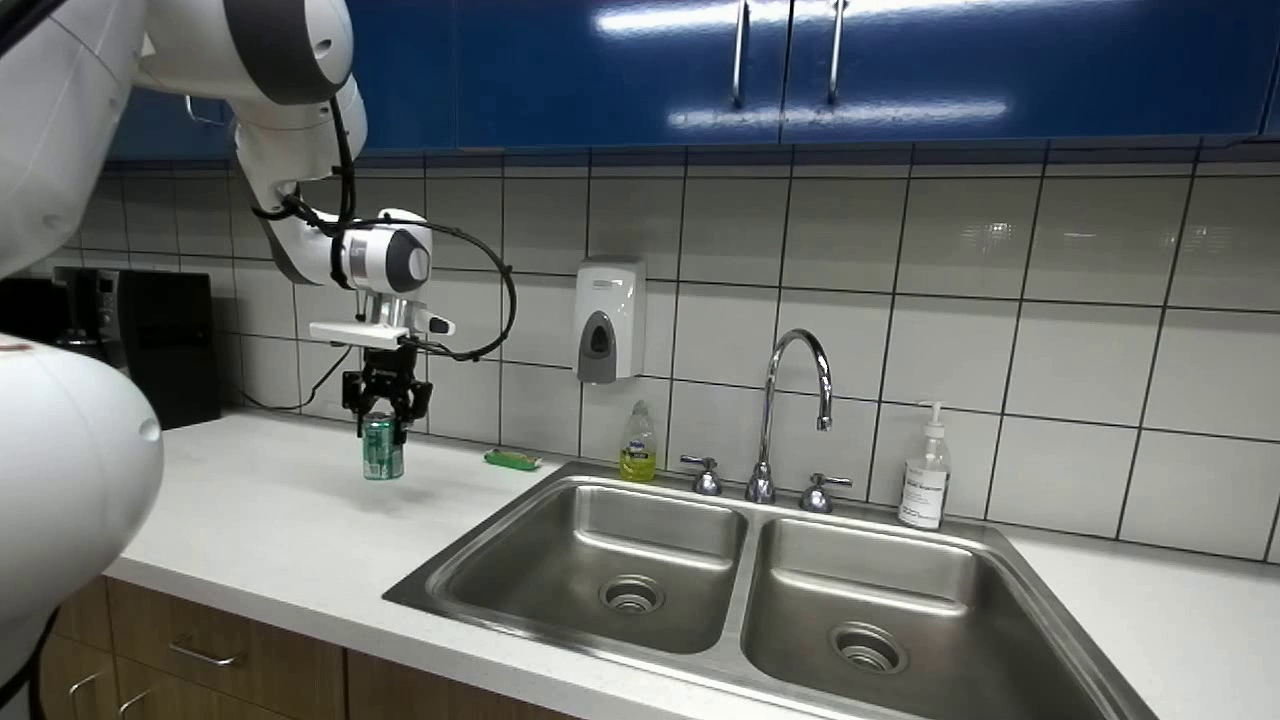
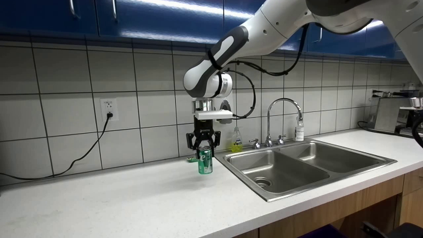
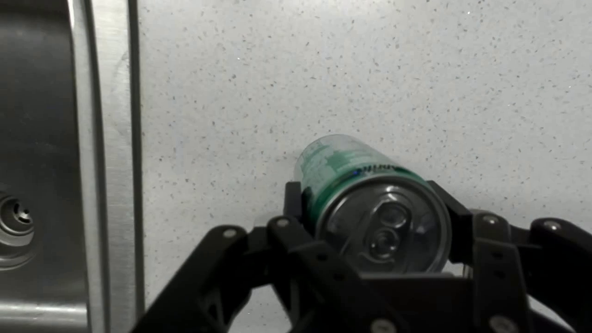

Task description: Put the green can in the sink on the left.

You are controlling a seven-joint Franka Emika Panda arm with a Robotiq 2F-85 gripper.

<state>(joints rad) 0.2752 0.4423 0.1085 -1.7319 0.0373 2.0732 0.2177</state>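
Observation:
The green can (image 1: 382, 455) is upright in my gripper (image 1: 382, 430) over the white counter, beside the sink. It also shows in an exterior view (image 2: 205, 163), and its shadow lies apart from its base, so it appears slightly raised. In the wrist view, the gripper (image 3: 370, 203) is shut on the can (image 3: 342, 157), with a black finger against each side near its top. The steel sink (image 1: 480, 560) has two basins. The left basin (image 1: 530, 580) with its drain is nearest the can. In the wrist view, the sink's rim (image 3: 115, 185) runs down the left side.
A green packet (image 1: 512, 460) lies on the counter behind the can, near the wall. A yellow soap bottle (image 1: 637, 450), a faucet (image 1: 768, 420) with two handles and a pump bottle (image 1: 925, 475) stand along the sink's back. A dispenser (image 1: 610, 320) hangs on the wall below blue cabinets (image 1: 620, 70).

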